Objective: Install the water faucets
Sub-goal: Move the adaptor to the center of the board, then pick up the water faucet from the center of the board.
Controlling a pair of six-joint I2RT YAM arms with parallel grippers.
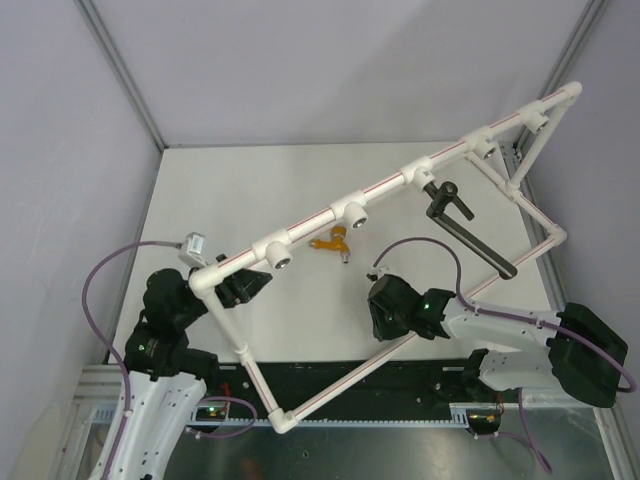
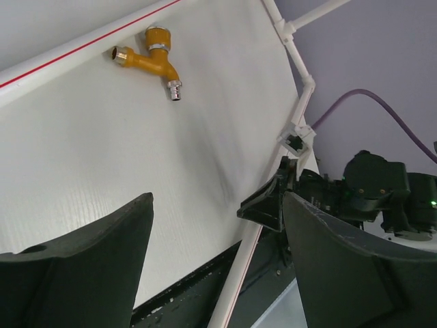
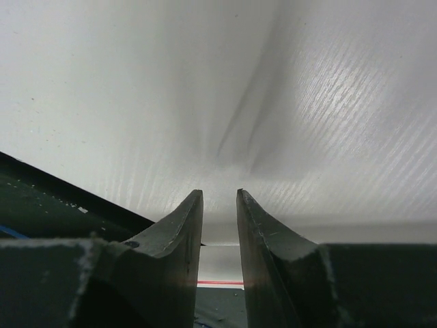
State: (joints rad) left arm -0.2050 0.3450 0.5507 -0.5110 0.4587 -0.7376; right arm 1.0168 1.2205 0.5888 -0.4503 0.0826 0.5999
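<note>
Orange-brass tap [image 1: 336, 242], the smaller of 2 faucets, lies on its side on the white table [image 1: 230, 190]. It is just beside the long rail of the white pipe frame [image 1: 310, 230] and is seated in no socket. My left wrist view shows its threaded inlet and its short spout. I judge it light, rigid and smooth, apt to roll or twist in a pinch. I would grip across the straight body, not the spout.

Black tap [image 1: 462, 220] sits further right, with its head close under the rail and its long arm reaching toward the frame's right side. I cannot tell whether it is screwed in. I judge it heavier and prone to swing, so I would take it near the head.

Left gripper [image 1: 245, 288] is spread wide and empty, near the frame's left corner. Right gripper [image 1: 385, 312] is pressed nearly together on nothing, low over the table.
</note>
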